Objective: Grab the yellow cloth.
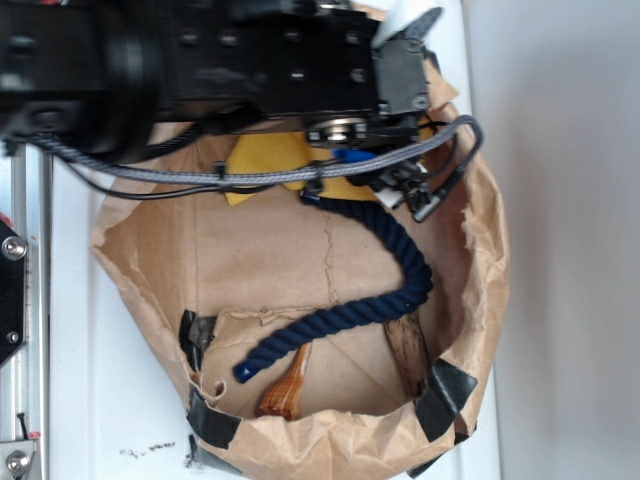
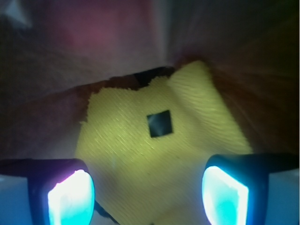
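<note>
Step in hand, as I read it: final descent onto the bright yellow fuzzy fabric cloth (image 2: pixel 154 154) — no contact visible yet. To do it well: go straight down, keep the jaws spread until both pads are into the fabric, then pinch a fold rather than scrape the flat surface. Aim near the small black square tag (image 2: pixel 159 123), where the cloth humps up a bit.

Black gripper (image 2: pixel 147 190) is wide, nothing between the fingers. Both lit fingertips (image 2: pixel 70 197) straddle the cloth in the wrist view; the tag sits just ahead of the gap, roughly centred.

Exterior view: cloth lies at the far end of the crumpled brown paper-lined bin (image 1: pixel 480 300), mostly hidden under the arm. The dark navy twisted rope (image 1: pixel 395 290) runs just beside it — don't snag it.
</note>
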Motion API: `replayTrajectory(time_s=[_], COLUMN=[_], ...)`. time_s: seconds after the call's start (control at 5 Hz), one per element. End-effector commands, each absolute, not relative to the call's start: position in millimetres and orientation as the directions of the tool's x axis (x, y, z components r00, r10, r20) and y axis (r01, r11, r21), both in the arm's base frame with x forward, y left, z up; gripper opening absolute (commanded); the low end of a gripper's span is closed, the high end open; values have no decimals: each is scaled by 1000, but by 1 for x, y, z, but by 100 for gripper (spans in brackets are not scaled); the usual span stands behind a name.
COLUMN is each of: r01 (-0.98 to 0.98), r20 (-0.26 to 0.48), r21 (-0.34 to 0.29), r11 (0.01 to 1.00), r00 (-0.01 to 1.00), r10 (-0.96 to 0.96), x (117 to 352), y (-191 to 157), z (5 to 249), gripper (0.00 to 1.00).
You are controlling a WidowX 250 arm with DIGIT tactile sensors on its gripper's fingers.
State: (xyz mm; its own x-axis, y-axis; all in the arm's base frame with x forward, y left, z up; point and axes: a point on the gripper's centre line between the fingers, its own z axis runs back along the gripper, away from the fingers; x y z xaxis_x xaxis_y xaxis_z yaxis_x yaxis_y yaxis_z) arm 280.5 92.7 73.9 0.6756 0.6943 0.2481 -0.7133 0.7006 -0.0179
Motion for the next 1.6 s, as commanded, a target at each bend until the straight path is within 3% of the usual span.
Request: replayTrajectory(time_s=[0.0, 0.6, 0.8, 1.4], r01=[-759, -780, -795, -799], r20=[360, 461, 455, 448], r21=[5, 41, 27, -2], r11=[651, 624, 607, 602], r00=[609, 569, 550, 537], r10=[707, 681, 700, 715], x=[277, 293, 294, 296], y=[123, 121, 119, 117], z=[81, 41, 45, 52], gripper=[100, 100, 0, 0])
